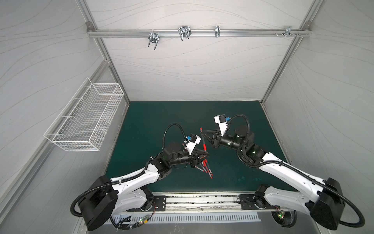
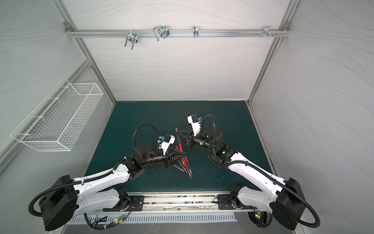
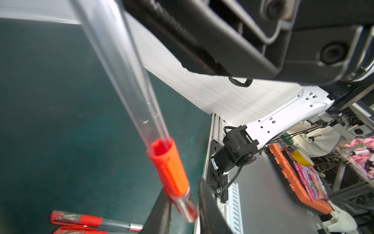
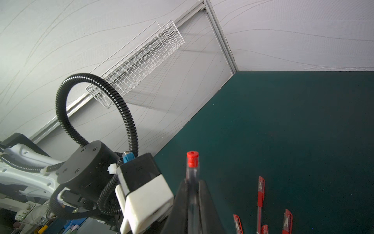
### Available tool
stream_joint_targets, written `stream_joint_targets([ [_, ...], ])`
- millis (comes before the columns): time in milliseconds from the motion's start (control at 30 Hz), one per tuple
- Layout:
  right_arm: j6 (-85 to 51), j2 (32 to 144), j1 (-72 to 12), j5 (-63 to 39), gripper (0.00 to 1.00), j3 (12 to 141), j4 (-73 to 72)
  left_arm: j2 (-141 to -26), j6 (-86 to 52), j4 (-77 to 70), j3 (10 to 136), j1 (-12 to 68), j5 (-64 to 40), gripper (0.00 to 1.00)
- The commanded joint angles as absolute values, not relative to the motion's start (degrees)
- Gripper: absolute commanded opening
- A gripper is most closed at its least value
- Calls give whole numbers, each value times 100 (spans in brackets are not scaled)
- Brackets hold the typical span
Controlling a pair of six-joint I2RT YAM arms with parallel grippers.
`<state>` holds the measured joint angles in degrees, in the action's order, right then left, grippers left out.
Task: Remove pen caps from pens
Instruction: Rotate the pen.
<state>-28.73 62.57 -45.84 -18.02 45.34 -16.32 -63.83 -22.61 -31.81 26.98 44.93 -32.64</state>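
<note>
Gripping clear slim pen (image 4: 191,178), ribbed red cap (image 3: 171,170)

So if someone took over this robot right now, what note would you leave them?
Right gripper: shut on the held pen, near its red end plug, lifted above the green mat.
Left gripper: jaws flank the red pen cap on that pen's other end; a firm grip can't be confirmed.
Other pens: piled on the mat below the left gripper; those visible have their caps on.
Done: no loose cap is visible.
Left: pull this cap off, then uncap the rest.
</note>
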Motion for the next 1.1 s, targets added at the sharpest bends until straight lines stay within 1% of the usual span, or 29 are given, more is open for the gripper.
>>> stream_joint_targets([
  [0,-2918,6214,-4629,-1720,6,4474,-1842,-6379,-2146,-3353,2979,4512,-3377,16],
  [67,-2905,6204,-4629,-1718,6,4466,-1820,-6331,-2115,-3294,2971,4516,-3328,10],
  [100,-2884,6189,-4629,-1711,9,4458,-1805,-6312,-2096,-3261,2972,4509,-3307,7],
  [133,-2859,6162,-4623,-1684,18,4453,-1765,-6283,-2079,-3206,2984,4513,-3252,5],
  [167,-2821,6131,-4629,-1636,31,4460,-1714,-6259,-2059,-3120,3000,4514,-3186,4],
  [200,-2756,6075,-4615,-1555,50,4471,-1612,-6225,-2025,-2932,3042,4513,-3017,3],
  [233,-2653,5983,-4601,-1443,67,4518,-1424,-6172,-1985,-2673,3110,4516,-2796,2],
  [267,-2563,5873,-4570,-1324,76,4582,-1206,-6106,-1892,-2370,3181,4511,-2540,2],
  [300,-2449,5717,-4513,-1186,90,4698,-783,-6003,-1784,-1934,3256,4515,-2165,2],
  [333,-2342,5562,-4421,-1081,93,4835,-333,-5891,-1655,-1601,3323,4517,-1732,2],
  [433,-2152,5061,-3940,-1000,93,5221,936,-5632,-1276,-931,3489,4514,-342,2],
  [533,-2086,4725,-3306,-1518,92,5413,1733,-5596,-836,-521,3800,4509,842,0],
  [600,-2075,4574,-2993,-1972,91,5443,1970,-5691,-574,-260,4109,4517,1392,0],
  [667,-2074,4517,-2763,-2364,88,5490,2152,-5788,-159,-1,4501,4510,1445,0],
  [767,-1947,4525,-2698,-2912,84,5563,2268,-5898,668,486,5221,4514,1247,0],
  [933,-1918,4605,-2698,-3433,80,5616,2323,-6090,2783,2174,6747,4500,450,0],
  [1000,-1924,4573,-2698,-3555,79,5594,2303,-6010,3467,2278,6872,4500,504,0],
  [1067,-1955,4561,-2698,-3715,78,5598,2259,-5911,4318,1972,6703,4457,592,0],
])
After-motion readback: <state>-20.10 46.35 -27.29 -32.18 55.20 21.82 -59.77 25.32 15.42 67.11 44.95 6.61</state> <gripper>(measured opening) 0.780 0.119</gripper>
